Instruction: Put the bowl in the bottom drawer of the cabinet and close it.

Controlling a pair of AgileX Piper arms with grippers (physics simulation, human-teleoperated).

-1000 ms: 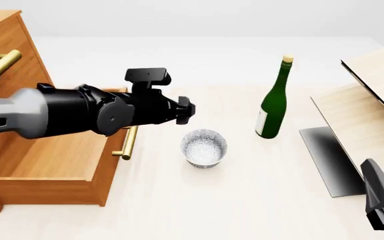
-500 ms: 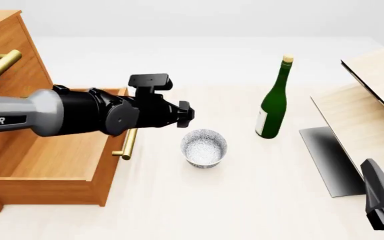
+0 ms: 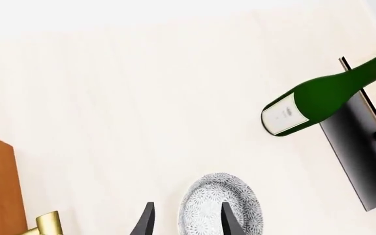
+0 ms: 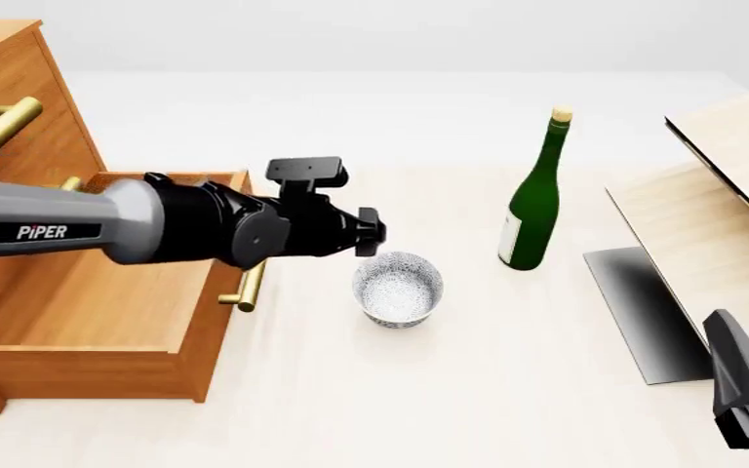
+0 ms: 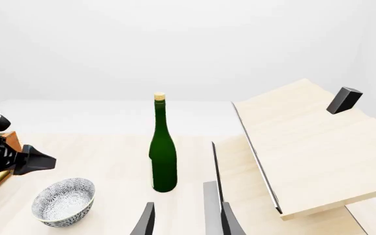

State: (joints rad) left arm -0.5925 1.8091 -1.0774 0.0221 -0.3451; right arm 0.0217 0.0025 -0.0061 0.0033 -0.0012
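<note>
Hovering over the table (image 4: 388, 390), left gripper (image 4: 377, 234) just behind the bowl (image 4: 398, 289), jaws spread, gripping nothing. Sitting upright beside the pulled-out bottom drawer (image 4: 101, 292) of the cabinet (image 4: 11, 107), bowl untouched. Standing well to its right, a green bottle (image 4: 534, 200), then pale boards (image 4: 726, 185). Waiting low at the near right, right gripper (image 5: 181, 220), jaws apart, empty.
</note>
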